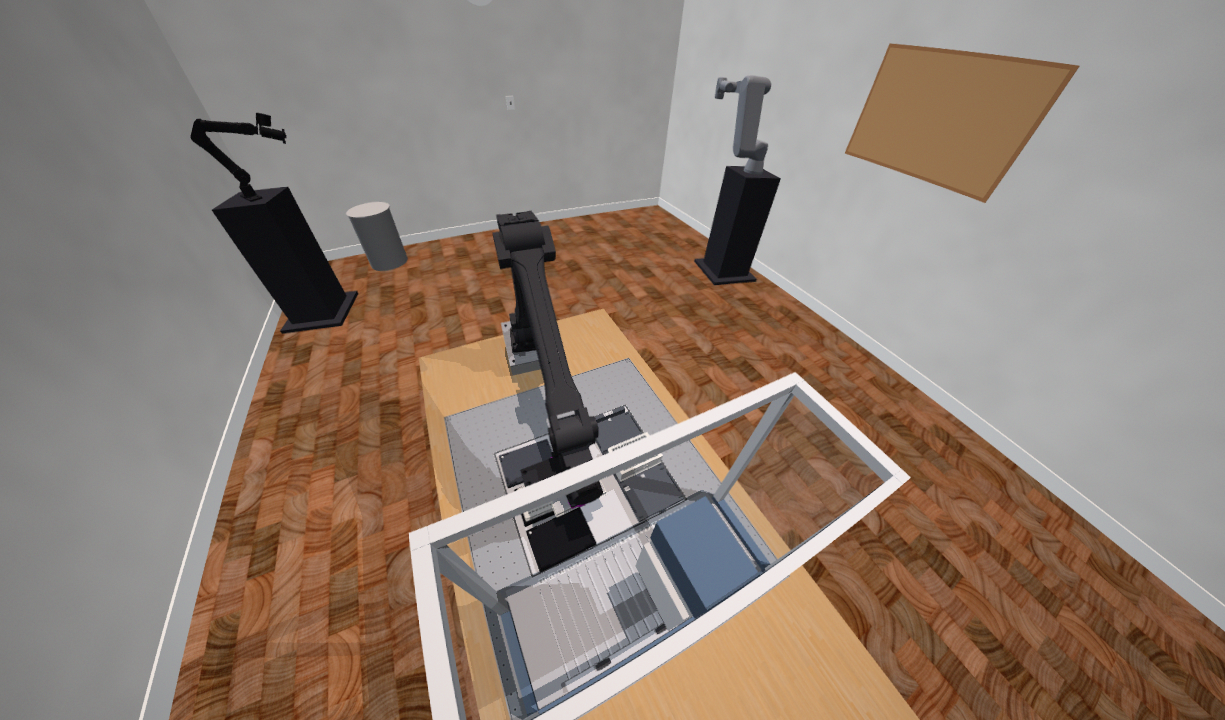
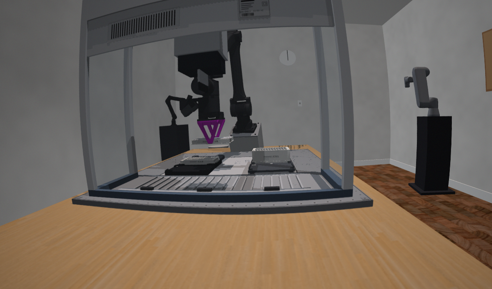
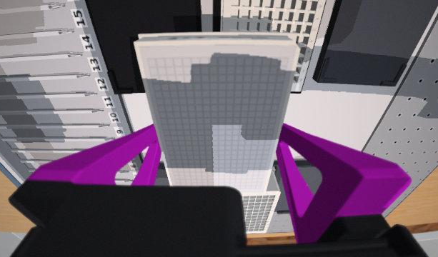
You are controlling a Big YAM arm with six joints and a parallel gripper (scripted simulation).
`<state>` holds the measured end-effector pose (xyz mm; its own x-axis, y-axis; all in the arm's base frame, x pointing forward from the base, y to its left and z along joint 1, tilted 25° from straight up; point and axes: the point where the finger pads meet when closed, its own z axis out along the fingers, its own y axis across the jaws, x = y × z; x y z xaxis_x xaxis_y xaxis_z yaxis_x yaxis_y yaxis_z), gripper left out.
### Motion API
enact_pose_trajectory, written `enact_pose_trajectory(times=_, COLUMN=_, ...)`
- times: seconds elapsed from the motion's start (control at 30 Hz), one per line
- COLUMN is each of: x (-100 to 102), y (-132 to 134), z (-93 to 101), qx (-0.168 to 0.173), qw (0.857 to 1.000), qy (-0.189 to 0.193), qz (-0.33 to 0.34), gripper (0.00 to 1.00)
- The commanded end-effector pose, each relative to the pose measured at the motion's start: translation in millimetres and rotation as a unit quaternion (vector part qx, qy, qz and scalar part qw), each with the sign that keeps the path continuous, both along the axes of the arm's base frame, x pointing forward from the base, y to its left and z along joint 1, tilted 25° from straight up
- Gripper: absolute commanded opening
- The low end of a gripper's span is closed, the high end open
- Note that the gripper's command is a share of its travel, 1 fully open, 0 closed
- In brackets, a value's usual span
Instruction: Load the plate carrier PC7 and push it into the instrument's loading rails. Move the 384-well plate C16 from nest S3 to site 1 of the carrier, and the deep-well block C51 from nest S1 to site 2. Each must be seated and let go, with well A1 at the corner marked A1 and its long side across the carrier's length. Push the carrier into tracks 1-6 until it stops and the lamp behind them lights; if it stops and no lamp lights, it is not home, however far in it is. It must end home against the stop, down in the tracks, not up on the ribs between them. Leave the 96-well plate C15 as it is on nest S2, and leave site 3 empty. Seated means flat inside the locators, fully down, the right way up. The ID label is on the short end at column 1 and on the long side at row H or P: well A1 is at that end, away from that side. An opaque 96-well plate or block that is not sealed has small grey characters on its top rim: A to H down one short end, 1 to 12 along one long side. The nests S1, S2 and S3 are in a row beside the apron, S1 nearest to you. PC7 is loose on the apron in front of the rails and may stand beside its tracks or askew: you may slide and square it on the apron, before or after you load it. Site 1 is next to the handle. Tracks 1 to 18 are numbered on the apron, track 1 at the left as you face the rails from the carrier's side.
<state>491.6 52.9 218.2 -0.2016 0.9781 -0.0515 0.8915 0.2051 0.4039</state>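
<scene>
End effector (image 3: 219,157) carrying 384-well plate C16 (image 3: 219,107), lifted off the deck.

Purple fingers clamped on the plate's 2 long sides, spread wide; plate fills centre of wrist view, level, w/ track nos. 9–15 at left edge. Exterior view: plate hangs mid-frame, above and behind the black nests at centre-left. Deep-well block C51 (image 2: 270,153) sits on carrier PC7 right of centre. Bench (image 2: 204,251) fills lower frame.
</scene>
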Motion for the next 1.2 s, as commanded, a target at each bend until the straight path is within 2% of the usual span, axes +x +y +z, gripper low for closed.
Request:
enact_pose_trajectory(times=0.0, x=-4.5, y=15.1, z=23.6, qx=0.008, qw=0.999, qy=-0.034, qz=-0.002, gripper=0.0)
enact_pose_trajectory(times=0.13, x=-10.2, y=20.1, z=20.8, qx=0.009, qw=0.999, qy=-0.034, qz=-0.002, gripper=0.0)
enact_pose_trajectory(times=0.17, x=-2.9, y=24.4, z=38.5, qx=0.012, qw=0.999, qy=-0.053, qz=-0.002, gripper=0.0)
enact_pose_trajectory(times=0.2, x=-15.8, y=25.2, z=18.0, qx=0.009, qw=0.999, qy=-0.034, qz=-0.002, gripper=0.0)
enact_pose_trajectory(times=0.63, x=-52.6, y=58.1, z=0.0, qx=0.011, qw=0.999, qy=-0.032, qz=-0.002, gripper=0.0)
enact_pose_trajectory(times=0.7, x=-52.6, y=58.1, z=0.0, qx=0.011, qw=0.999, qy=-0.032, qz=-0.002, gripper=0.0)
enact_pose_trajectory(times=0.73, x=-43.3, y=64.3, z=20.8, qx=0.018, qw=0.998, qy=-0.053, qz=-0.002, gripper=0.0)
enact_pose_trajectory(times=0.77, x=-58.3, y=63.2, z=-2.8, qx=0.011, qw=0.999, qy=-0.032, qz=-0.002, gripper=0.0)
enact_pose_trajectory(times=1.17, x=-92.5, y=93.7, z=-19.1, qx=0.013, qw=0.999, qy=-0.03, qz=-0.002, gripper=0.0)
